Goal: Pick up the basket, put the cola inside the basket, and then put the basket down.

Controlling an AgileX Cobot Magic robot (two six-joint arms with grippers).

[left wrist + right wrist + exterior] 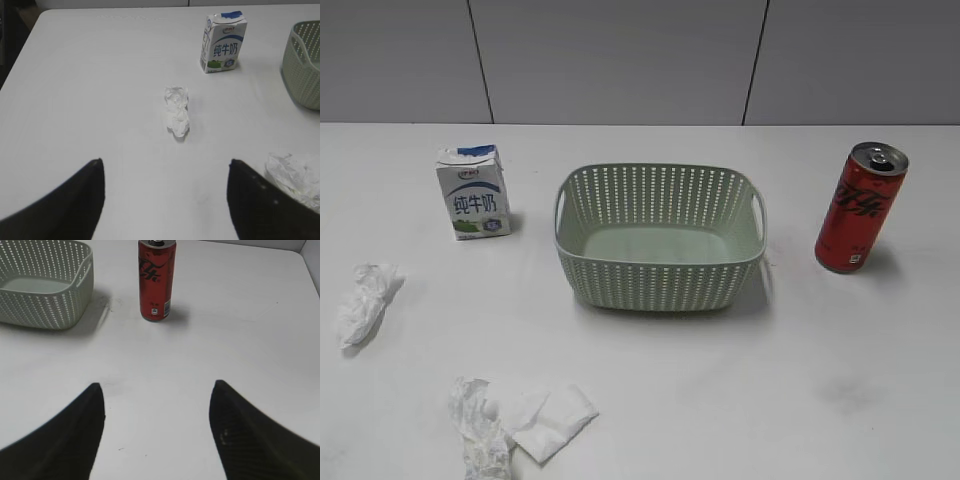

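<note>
The pale sage-green perforated basket [660,238] stands empty in the middle of the white table; part of it also shows in the left wrist view [303,65] and in the right wrist view [47,285]. The red cola can [860,207] stands upright to the basket's right, apart from it, and appears in the right wrist view [156,280]. My left gripper [165,162] is open and empty over bare table, well short of the basket. My right gripper [157,385] is open and empty, some way short of the can. Neither gripper shows in the exterior view.
A white-and-blue milk carton [472,192] stands left of the basket. Crumpled white tissues lie at the left [365,303] and the front left [515,422] of the table. One tissue [177,111] lies ahead of my left gripper.
</note>
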